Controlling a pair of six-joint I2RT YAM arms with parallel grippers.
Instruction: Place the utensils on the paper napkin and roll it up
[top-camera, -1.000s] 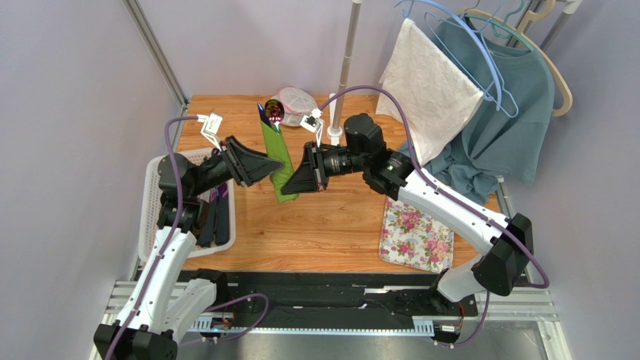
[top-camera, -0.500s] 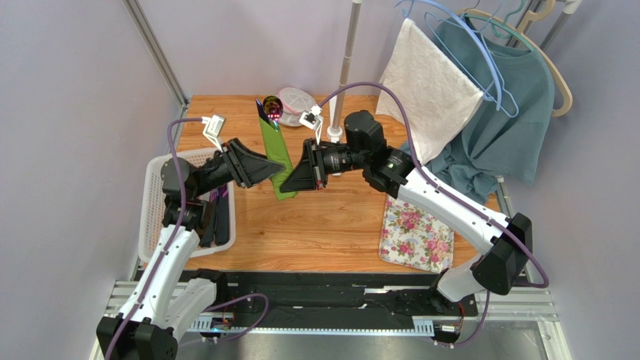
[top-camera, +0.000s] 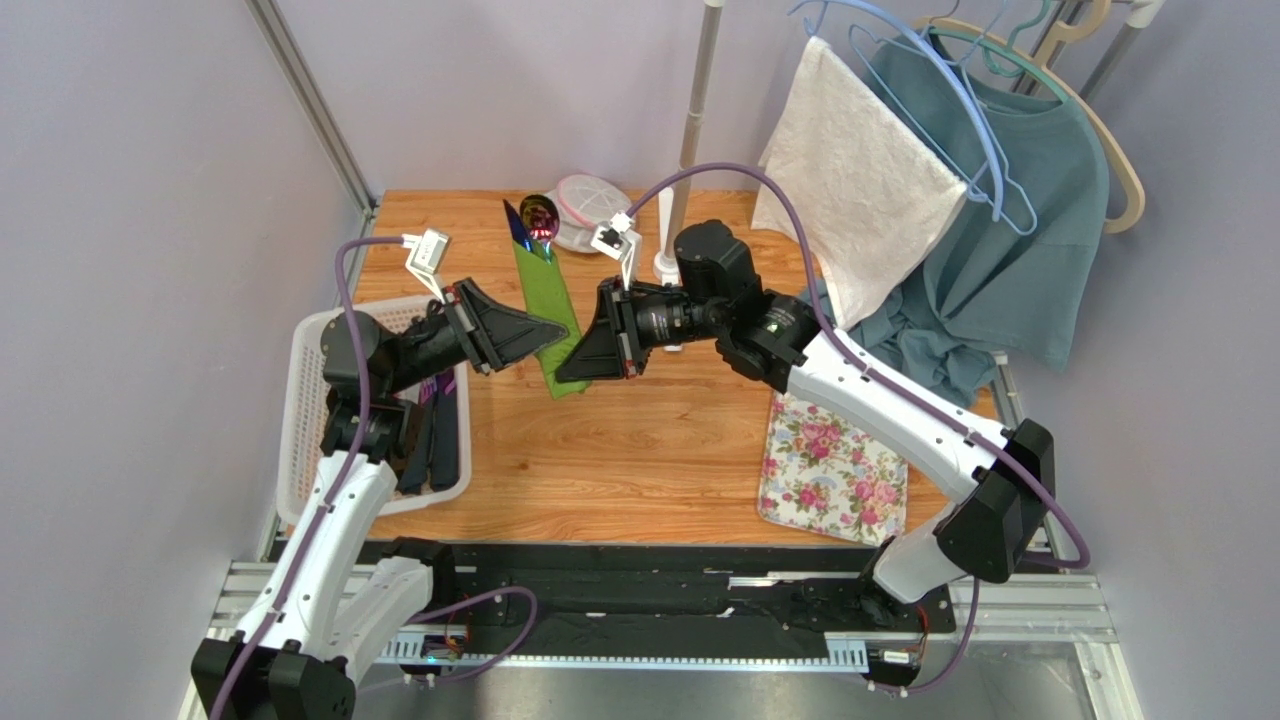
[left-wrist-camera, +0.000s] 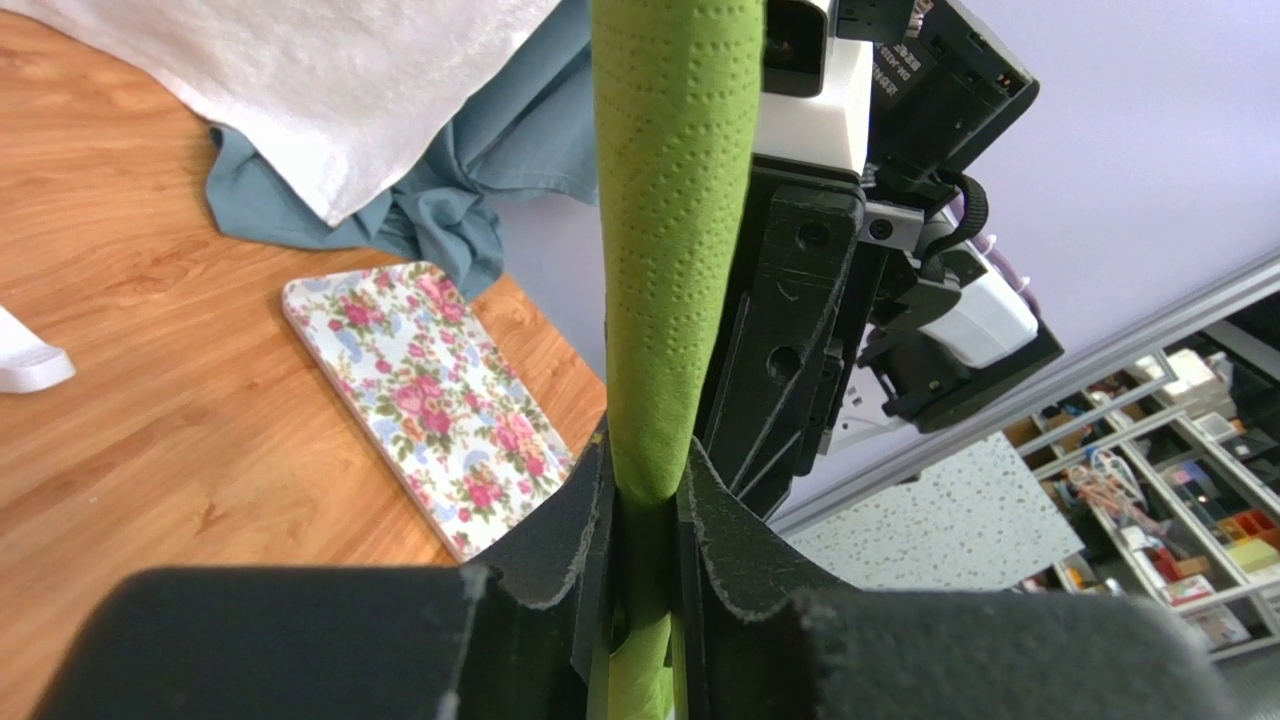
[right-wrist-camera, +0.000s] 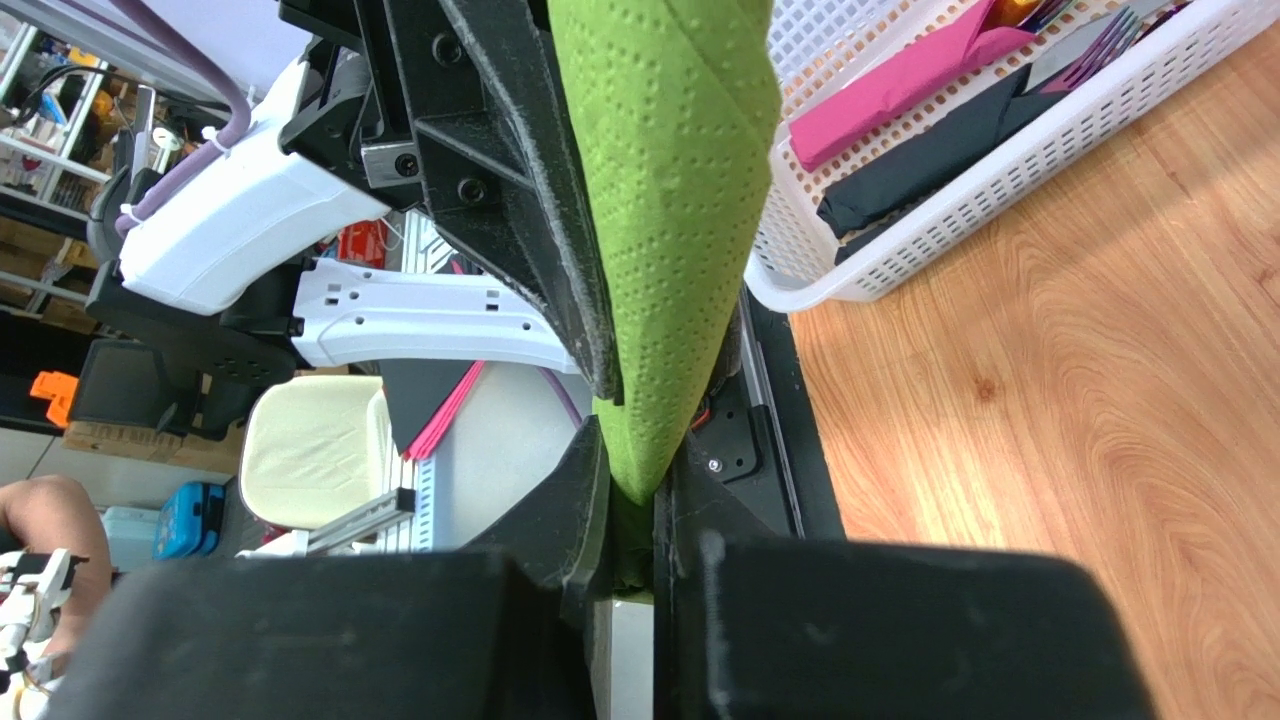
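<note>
The green paper napkin (top-camera: 550, 308) is rolled into a narrow tube and held above the table, tilted. The utensils' ends (top-camera: 535, 224), one blue-purple and one with a glossy reddish head, stick out of its far end. My left gripper (top-camera: 553, 335) is shut on the roll from the left. My right gripper (top-camera: 570, 366) is shut on it from the right, near its lower end. In the left wrist view the roll (left-wrist-camera: 672, 225) rises from my shut left gripper (left-wrist-camera: 646, 510). In the right wrist view the roll (right-wrist-camera: 669, 195) rises from my shut right gripper (right-wrist-camera: 639, 518).
A white basket (top-camera: 305, 413) with dark and pink folded items (right-wrist-camera: 962, 105) sits at the table's left. The floral mat (top-camera: 831, 473) lies front right. A white cloth (top-camera: 864, 165), teal garment (top-camera: 1007, 255) and hangers hang back right. A white pole (top-camera: 694, 120) stands behind.
Both grippers and the rolled napkin have barely moved. The right arm has stayed almost in place. The left gripper has closed further; the right grip is unchanged.
</note>
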